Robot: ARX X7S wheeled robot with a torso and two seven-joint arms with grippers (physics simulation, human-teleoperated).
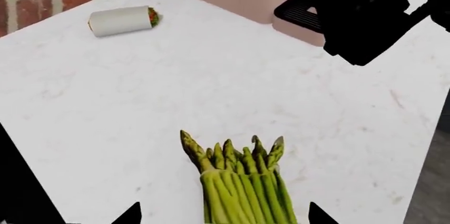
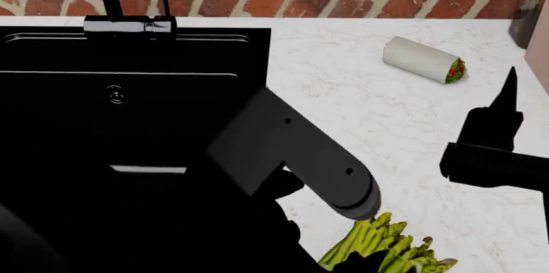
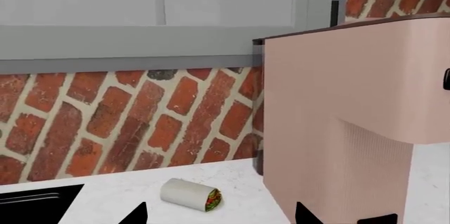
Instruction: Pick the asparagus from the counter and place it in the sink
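The asparagus point(image 1: 243, 190), a bunch of bright green spears, lies on the white marble counter point(image 1: 211, 76). My left gripper point(image 1: 225, 216) is open, one jaw tip on each side of the bunch and not closed on it. In the head view the asparagus point(image 2: 386, 247) shows at the bottom edge, partly hidden under my left arm point(image 2: 292, 157). The black sink point(image 2: 128, 125) fills the left, with its faucet point(image 2: 128, 24) at the back. My right gripper point(image 2: 508, 103) is open and empty above the counter point(image 2: 360, 106) at the right.
A white rolled wrap point(image 2: 425, 61) lies near the brick wall; it also shows in the left wrist view point(image 1: 123, 21) and the right wrist view point(image 3: 191, 192). A pink appliance point(image 3: 351, 118) stands at the counter's far right, by the right arm point(image 1: 365, 13).
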